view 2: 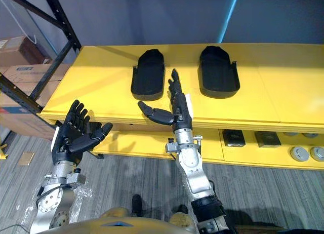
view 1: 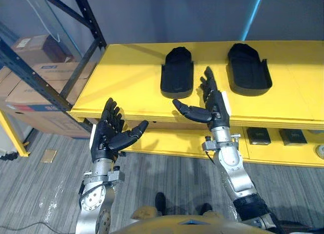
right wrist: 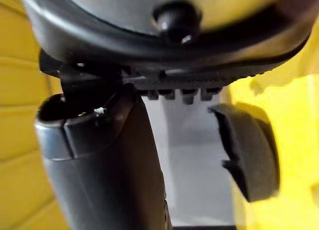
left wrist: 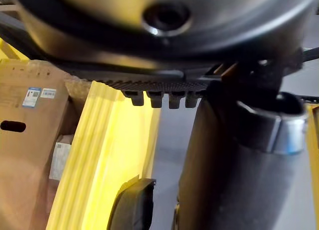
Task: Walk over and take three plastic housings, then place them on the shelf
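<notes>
The top board of a yellow shelf (view 1: 126,87) carries two black plastic housings, both lying flat, side by side and apart. The left housing (view 1: 177,72) lies near the middle of the board. The right housing (view 1: 248,69) lies a little closer to the back edge.

The right hand (view 1: 212,105) hangs over the front edge of the shelf, between the two housings and nearer the left one. Its fingers (view 1: 206,82) are straight, the thumb stands out sideways, and it holds nothing. The left hand (view 1: 109,132) is raised in front of the shelf's front left corner, off the board, palm inward, fingers spread and empty.

Under the top board, a lower level (view 1: 167,143) of the same yellow holds two small black boxes (view 1: 259,135) and some round metal parts (view 2: 298,153) toward its right end.

A dark rack frame (view 1: 30,74) stands by the left end of the shelf, with cardboard boxes (view 1: 35,87) stacked behind it. The floor (view 1: 167,178) is grey and streaked. The wall (view 1: 152,16) behind is grey-blue with a slanting light-blue stripe (view 1: 251,13).
</notes>
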Tool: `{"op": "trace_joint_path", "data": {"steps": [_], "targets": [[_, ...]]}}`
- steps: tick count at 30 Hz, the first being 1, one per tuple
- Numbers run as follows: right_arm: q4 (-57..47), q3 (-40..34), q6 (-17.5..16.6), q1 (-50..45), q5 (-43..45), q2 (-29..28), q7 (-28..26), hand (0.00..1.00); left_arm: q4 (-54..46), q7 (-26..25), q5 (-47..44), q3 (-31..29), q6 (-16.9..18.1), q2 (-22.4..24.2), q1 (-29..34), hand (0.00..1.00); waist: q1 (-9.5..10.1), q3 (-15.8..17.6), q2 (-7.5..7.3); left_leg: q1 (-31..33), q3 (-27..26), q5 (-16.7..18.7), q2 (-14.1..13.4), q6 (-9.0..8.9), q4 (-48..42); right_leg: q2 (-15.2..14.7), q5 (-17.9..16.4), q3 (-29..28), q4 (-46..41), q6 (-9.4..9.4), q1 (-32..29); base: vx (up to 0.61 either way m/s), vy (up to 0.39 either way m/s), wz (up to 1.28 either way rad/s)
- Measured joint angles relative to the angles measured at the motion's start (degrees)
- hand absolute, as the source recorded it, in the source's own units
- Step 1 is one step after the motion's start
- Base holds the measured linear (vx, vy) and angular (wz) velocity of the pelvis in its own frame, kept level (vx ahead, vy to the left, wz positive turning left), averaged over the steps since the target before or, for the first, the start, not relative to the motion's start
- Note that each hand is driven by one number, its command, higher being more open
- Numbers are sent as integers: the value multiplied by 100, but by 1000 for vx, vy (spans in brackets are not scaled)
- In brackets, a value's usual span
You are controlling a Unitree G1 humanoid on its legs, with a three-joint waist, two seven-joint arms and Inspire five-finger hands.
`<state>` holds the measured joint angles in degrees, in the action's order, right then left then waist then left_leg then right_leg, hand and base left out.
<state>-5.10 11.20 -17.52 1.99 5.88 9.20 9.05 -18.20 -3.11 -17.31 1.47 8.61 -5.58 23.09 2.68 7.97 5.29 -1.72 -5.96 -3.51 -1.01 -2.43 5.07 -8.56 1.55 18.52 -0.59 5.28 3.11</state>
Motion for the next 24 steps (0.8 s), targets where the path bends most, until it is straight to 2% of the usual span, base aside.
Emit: {"op": "trace_joint_path", "data": {"steps": [4,5,7,14,16,20,22,23,24], "targets": [[-878,-312,-318,-329,198,-44,-126,100,-1,-51,-9,-191,126,-10,-8,100,-126,-163,-153,-87,-243,42,-50,10,-3,61,39,-233,103,-4,10,49,-13,-35],[-1037,-463,-408,-424,260,-60,-127,100,-23,-69,-12,-267,265,-13,-64,100,-179,-207,-212,-111,-315,54,-67,7,-5,79,39,-301,121,-5,7,38,-20,-18],[-1129,-681,-418,-564,312,-58,-130,100,-55,-91,-72,-288,434,4,-164,100,-239,-221,-231,-149,-347,77,-68,-2,-3,81,39,-328,128,-5,30,23,-8,-16],[-1102,-1370,243,-1604,402,-225,145,100,-910,-35,-934,-120,1310,146,-471,100,-419,-243,-221,-380,-818,286,-80,-12,-4,111,55,-802,131,16,23,16,21,-33],[-1104,-1523,345,-1936,406,-425,293,100,-960,-54,-938,65,1546,146,-639,100,-546,-251,-234,-536,-1222,355,-116,-10,-26,180,89,-1219,122,15,-51,30,18,-83],[-1174,-1792,364,-2365,569,-524,442,100,-899,-422,-905,392,1553,138,-949,100,-825,-225,-291,-627,-2064,664,-232,-65,-322,374,231,-2103,123,2,-316,12,17,-127],[-1245,-2046,347,-2639,761,-526,424,100,-831,-821,-861,551,1596,128,-1110,100,-1079,-212,-300,-645,-2488,934,-324,-110,-608,472,308,-2552,168,13,-404,-2,-13,-126],[-1339,-2231,293,-2912,879,-536,427,100,-700,-1065,-675,591,1643,127,-1323,100,-1286,-170,-307,-655,-2688,1136,-406,-124,-889,569,322,-2814,171,17,-433,3,-40,-97],[-1357,-2298,256,-3032,910,-537,429,100,-640,-1191,-577,605,1647,121,-1424,100,-1345,-162,-309,-645,-2727,1214,-440,-119,-1008,605,327,-2920,168,18,-449,10,-44,-84]]}}
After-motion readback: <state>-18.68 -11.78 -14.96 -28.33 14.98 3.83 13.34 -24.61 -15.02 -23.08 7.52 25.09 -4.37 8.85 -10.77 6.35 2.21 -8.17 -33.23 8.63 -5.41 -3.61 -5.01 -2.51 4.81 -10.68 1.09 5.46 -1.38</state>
